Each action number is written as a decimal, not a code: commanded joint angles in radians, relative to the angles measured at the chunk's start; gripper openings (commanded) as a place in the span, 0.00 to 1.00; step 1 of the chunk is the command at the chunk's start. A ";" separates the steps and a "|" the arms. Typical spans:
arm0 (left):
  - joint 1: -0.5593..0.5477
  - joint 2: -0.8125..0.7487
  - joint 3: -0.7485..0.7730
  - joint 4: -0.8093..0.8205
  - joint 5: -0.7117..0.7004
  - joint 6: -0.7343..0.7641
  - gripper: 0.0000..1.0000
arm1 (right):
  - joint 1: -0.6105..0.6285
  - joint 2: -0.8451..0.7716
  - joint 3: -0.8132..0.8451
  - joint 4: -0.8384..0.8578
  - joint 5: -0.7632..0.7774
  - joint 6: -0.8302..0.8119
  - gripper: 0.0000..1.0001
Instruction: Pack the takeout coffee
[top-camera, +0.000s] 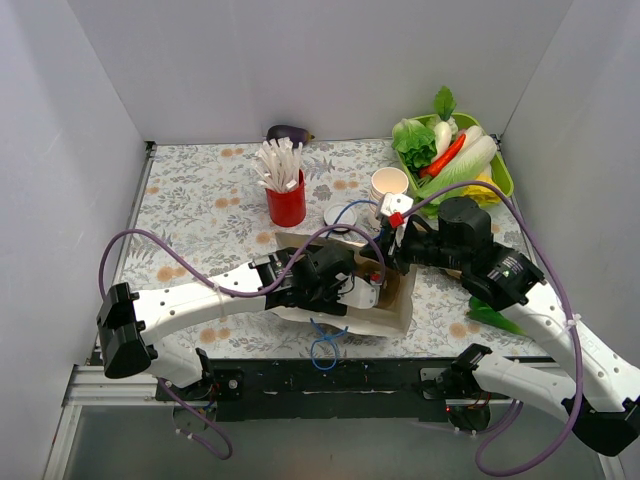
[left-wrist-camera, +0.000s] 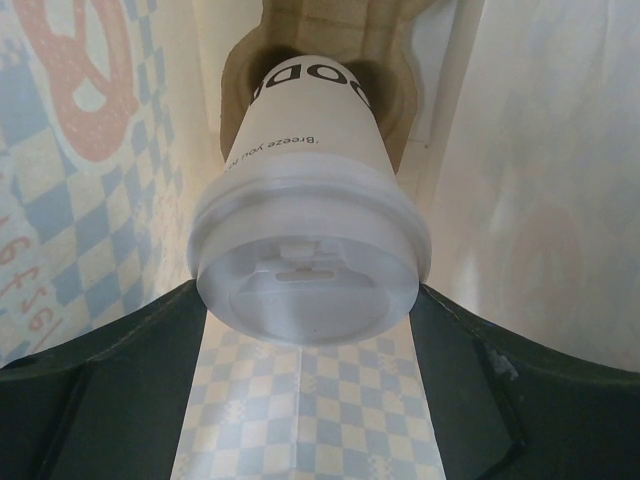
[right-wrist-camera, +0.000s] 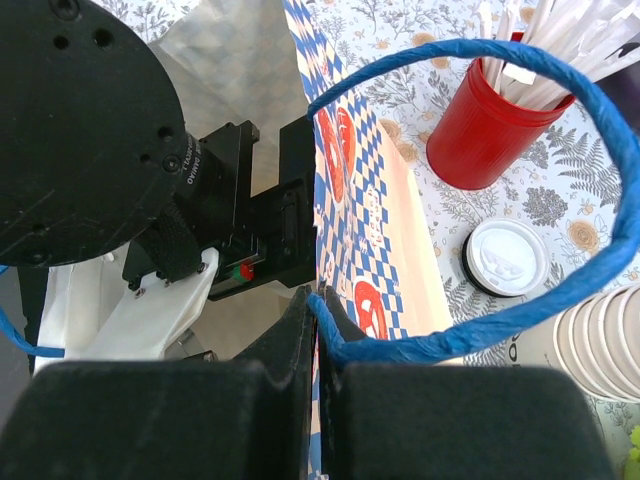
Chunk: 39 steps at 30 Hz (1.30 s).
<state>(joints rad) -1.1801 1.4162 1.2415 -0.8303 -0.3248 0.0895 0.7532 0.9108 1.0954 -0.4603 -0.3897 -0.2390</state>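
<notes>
Inside the paper bag (right-wrist-camera: 400, 230) the takeout coffee (left-wrist-camera: 310, 230) is clasped by the left gripper (left-wrist-camera: 310, 300), the blue handle (right-wrist-camera: 480, 45) being pinched by the right gripper (right-wrist-camera: 318, 330) to hold the mouth open.

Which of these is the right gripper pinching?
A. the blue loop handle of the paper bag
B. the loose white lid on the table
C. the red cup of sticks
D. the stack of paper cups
A: in the right wrist view the right gripper is closed on the blue loop handle, whose end runs in between its fingers.
</notes>
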 joint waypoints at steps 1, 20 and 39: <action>0.008 -0.026 -0.014 0.007 -0.037 -0.010 0.00 | 0.003 0.002 -0.003 0.035 -0.040 0.012 0.01; 0.034 0.061 0.021 0.020 0.026 0.092 0.00 | -0.028 0.045 0.023 0.014 -0.051 0.053 0.01; 0.065 0.082 0.148 -0.092 0.058 0.063 0.00 | -0.041 0.060 0.020 0.006 -0.104 0.020 0.01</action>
<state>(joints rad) -1.1263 1.5124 1.3182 -0.8993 -0.2779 0.1654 0.7063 0.9642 1.0966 -0.4450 -0.4175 -0.2165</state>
